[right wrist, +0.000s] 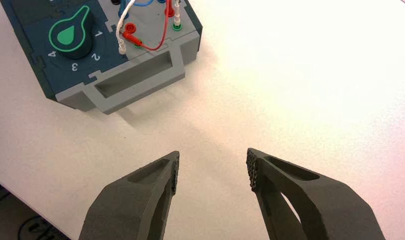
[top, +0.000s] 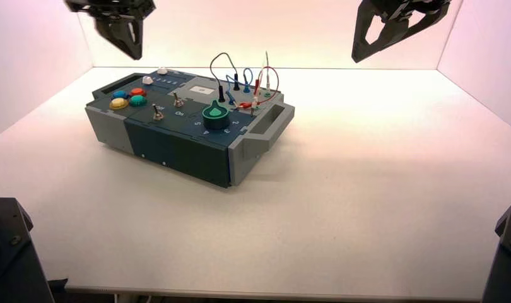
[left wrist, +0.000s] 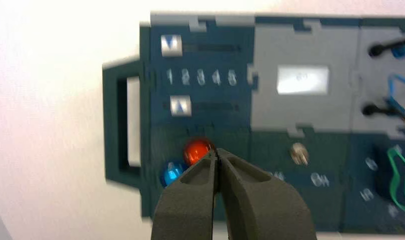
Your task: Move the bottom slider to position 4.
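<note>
The bottom slider's white knob (left wrist: 180,106) (top: 147,80) sits at the end of its dark track nearest the "1" of the printed row 1 to 5. Its twin white knob (left wrist: 171,45) (top: 163,71) lies on the far side of that row. My left gripper (left wrist: 218,152) (top: 134,52) is shut with nothing in it. It hangs in the air over the box's left end, with its tips in line with the red button (left wrist: 197,150), clear of the slider. High at the back right, my right gripper (right wrist: 213,170) (top: 366,50) is open and empty, away from the box.
The box (top: 177,148) stands turned on the white table. It carries coloured buttons (top: 128,98), two metal toggle switches (top: 177,100), a green knob (right wrist: 73,34) and looped wires (top: 250,82). Grey handles stick out at both ends (right wrist: 135,82). White walls close in the back and sides.
</note>
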`<state>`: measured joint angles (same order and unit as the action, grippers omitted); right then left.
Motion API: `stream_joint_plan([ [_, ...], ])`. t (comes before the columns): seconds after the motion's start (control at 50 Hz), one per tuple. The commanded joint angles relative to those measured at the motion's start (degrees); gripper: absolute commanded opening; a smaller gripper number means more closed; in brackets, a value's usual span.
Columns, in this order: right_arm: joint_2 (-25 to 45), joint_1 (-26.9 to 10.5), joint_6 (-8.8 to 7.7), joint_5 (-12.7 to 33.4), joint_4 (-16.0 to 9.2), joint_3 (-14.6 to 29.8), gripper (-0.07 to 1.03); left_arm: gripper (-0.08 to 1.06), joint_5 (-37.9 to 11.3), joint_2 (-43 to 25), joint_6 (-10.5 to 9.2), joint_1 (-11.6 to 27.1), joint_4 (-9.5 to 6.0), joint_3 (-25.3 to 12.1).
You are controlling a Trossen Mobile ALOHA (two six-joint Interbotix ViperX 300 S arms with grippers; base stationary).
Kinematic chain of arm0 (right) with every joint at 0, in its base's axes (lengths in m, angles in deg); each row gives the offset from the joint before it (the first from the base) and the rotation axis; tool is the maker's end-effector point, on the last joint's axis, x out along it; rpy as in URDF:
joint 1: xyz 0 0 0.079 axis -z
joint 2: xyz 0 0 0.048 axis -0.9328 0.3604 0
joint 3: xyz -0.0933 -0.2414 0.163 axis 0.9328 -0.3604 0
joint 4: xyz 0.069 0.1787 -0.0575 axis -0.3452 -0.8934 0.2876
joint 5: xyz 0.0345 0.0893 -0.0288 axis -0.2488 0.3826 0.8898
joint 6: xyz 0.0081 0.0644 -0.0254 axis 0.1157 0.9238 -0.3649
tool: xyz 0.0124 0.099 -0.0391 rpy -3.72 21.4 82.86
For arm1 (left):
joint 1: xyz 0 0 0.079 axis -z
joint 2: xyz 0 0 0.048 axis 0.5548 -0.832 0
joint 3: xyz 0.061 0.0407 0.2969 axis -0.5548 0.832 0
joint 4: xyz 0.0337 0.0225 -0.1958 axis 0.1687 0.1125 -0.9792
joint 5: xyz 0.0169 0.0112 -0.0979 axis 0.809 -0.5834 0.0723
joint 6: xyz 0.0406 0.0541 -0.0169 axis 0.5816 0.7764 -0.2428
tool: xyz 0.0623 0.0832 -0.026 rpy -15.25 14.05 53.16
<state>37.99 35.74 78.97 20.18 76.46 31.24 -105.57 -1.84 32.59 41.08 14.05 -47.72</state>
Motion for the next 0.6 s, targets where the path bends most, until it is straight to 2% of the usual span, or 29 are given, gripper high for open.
stream_joint_plan([
  [0.02, -0.6, 0.2, 0.18, -0.4, 0.0, 0.8, 0.7, -0.03, -1.1, -2.5, 1.23, -2.6, 0.18, -5.2],
  [0.1, -0.6, 0.3, 0.09, -0.4, 0.1, 0.8, 0.7, -0.03, -2.5, -5.3, 3.43, -4.2, 0.44, -7.6],
  [0.18, -0.7, 0.3, 0.09, -0.4, 0.1, 0.8, 0.7, -0.03, -3.4, -7.6, 4.75, -5.7, 0.62, -9.7],
  [0.34, -0.6, 0.3, 0.09, -0.4, 0.1, 0.7, 0.7, -0.03, -3.8, -11.4, 5.19, -6.9, 0.62, -12.6],
  [0.6, -0.6, 0.3, 0.18, -0.4, 0.1, 0.7, 0.7, -0.03, -3.8, -14.7, 5.8, -6.9, 0.44, -14.3],
])
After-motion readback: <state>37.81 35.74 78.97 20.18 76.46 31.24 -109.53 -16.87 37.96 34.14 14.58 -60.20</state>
